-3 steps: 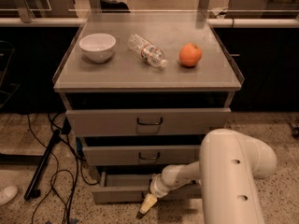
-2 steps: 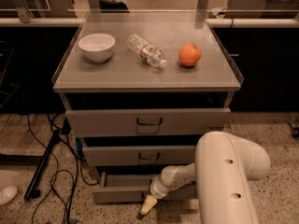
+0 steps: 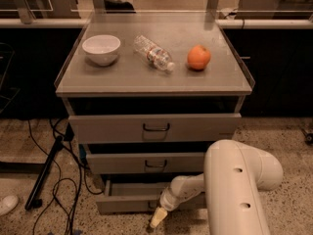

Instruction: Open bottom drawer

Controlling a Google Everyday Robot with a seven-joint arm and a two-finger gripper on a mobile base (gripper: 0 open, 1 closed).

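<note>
The grey cabinet has three grey drawers. The bottom drawer (image 3: 128,203) is the lowest one, pulled out a little from the cabinet, its front near the floor. Its handle is partly hidden behind my gripper. My gripper (image 3: 157,218) hangs at the end of the white arm (image 3: 234,190), right in front of the bottom drawer's centre, just above the floor. The middle drawer (image 3: 146,162) and top drawer (image 3: 151,127) stand slightly out too.
On the cabinet top (image 3: 73,80) lie a white bowl (image 3: 101,48), a clear plastic bottle (image 3: 154,53) on its side and an orange (image 3: 198,57). Black cables and a stand leg (image 3: 46,173) lie on the floor at the left. Dark counters stand behind.
The arm's big white link has shifted slightly to the left. The gripper stays low in front of the bottom drawer.
</note>
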